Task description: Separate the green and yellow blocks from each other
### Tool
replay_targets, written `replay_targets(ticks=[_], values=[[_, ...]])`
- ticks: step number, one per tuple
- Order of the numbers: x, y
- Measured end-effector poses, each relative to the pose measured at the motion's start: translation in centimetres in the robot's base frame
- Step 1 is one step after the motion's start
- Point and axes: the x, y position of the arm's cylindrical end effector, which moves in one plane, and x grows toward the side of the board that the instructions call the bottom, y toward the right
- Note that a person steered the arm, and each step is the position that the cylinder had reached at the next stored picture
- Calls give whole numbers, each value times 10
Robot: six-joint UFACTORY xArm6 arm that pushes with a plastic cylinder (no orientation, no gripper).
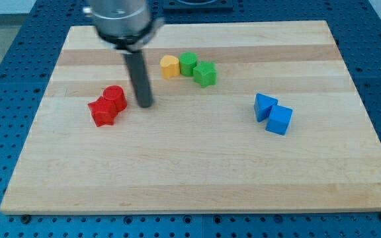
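my tip [145,104] – bare rod, clamps nothing, beside red blocks [107,106] | yellow block [169,67] touching green cylinder [188,63] | green star-ish block [205,73] – trio's long axis runs left-right

1. The surface [197,165] is pale wood, smooth, with lengthwise grain and a soft sheen
2. My tip [145,105] ends a dark, matt rod; the collar above it looks like grey metal, blurred
3. The yellow block [169,67], green cylinder [188,63] and green block [205,73] look like matt plastic with fine ridges
4. The red blocks [108,106] and blue blocks [273,114] look the same
5. The blue base [5,73] is perforated
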Motion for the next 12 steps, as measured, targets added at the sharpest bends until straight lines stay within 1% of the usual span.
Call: replay_targets(ticks=[1,2,3,4,5,8,9,10,12], values=[[1,50],[-1,50],[-30,47],[-42,34],[-68,15],[-111,17],[-111,20],[-102,41],[-101,41]])
